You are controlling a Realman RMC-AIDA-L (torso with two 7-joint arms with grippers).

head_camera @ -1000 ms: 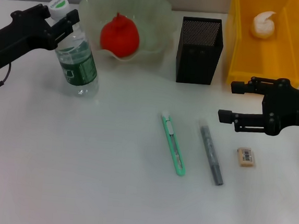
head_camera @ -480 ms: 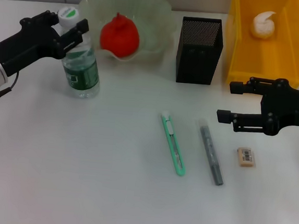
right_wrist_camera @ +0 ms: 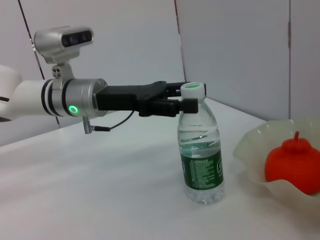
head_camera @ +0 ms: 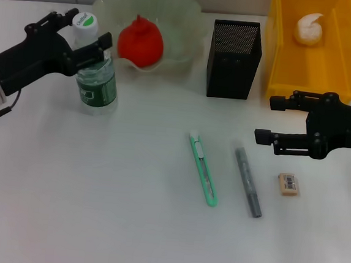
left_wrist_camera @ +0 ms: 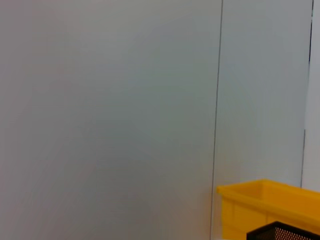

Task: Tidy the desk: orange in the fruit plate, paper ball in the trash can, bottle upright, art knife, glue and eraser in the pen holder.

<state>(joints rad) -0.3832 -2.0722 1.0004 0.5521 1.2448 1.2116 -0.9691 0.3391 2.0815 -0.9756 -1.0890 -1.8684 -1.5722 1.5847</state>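
White desk, bottle (head_camera: 96,75) now standing upright after leaning a second ago. Left gripper (head_camera: 88,41) now releasing its neck; right gripper (head_camera: 264,119) idling, jaws apart, near eraser (head_camera: 288,184).

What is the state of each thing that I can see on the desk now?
Bottle: upright on the desk, cap on, neck being released by the left tool.
Orange: in the fruit plate.
Paper ball: in the yellow trash can.
Art knife: lying flat.
Glue: lying flat.
Eraser: lying flat.
Pen holder: upright.
Right tool: open, holding nothing.
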